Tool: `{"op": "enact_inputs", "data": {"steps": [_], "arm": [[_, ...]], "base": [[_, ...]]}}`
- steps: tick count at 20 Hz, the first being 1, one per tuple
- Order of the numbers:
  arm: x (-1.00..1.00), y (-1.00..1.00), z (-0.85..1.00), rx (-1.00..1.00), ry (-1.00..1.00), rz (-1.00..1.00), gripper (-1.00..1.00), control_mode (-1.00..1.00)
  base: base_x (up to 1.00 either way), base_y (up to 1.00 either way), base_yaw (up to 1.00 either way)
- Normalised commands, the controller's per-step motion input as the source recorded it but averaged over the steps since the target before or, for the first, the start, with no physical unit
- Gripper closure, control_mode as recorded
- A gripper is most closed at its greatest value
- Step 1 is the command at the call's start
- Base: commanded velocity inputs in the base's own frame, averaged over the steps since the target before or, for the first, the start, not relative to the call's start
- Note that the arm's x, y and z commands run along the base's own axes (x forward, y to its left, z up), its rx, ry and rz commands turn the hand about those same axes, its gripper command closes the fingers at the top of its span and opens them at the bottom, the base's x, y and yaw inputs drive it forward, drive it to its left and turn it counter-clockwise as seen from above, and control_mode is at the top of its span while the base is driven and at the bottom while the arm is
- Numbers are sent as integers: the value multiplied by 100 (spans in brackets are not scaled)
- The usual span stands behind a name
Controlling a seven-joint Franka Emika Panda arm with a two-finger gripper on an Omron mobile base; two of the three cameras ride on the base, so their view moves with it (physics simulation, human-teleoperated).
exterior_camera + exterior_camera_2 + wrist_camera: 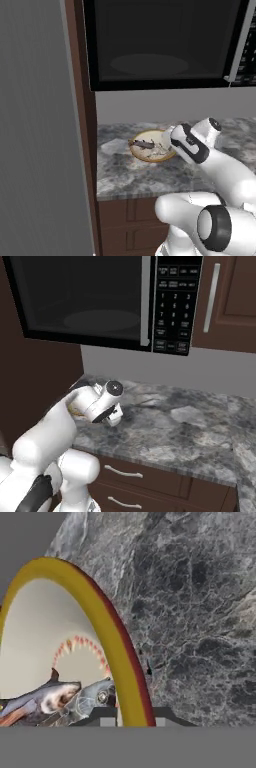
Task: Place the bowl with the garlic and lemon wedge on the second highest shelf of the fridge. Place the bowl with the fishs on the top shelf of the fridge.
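Gripper (pixel 131 717) down at bowl w/ the fishs (pixel 152 146), one dark tip each side of its yellow rim (pixel 122 657), so straddling the near wall; whether tips actually pinch it, can't tell. Bowl sits on the marble counter (pixel 190 431) right under the hand, fish (pixel 42 699) just inside rim to hand's left. Judged: fish bowl not lifted yet, top-shelf placement still ahead; garlic/lemon bowl status unknown from here.

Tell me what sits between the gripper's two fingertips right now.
The yellow rim of the fish bowl: in the hand view the fingertips straddle it, fish just inside.
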Motion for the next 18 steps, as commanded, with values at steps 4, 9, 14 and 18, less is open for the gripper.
{"op": "enact_inputs", "data": {"steps": [4, 9, 14, 18], "arm": [[-96, 0, 100, 5, -8, -21, 100, -100], [-96, -15, 92, 9, 17, -13, 100, -100], [-49, 0, 2, 0, 3, 0, 100, 100], [0, 0, 0, 0, 0, 0, 100, 100]], "base": [[0, 0, 0], [0, 0, 0], [-40, -2, 0], [-100, -34, -1]]}}
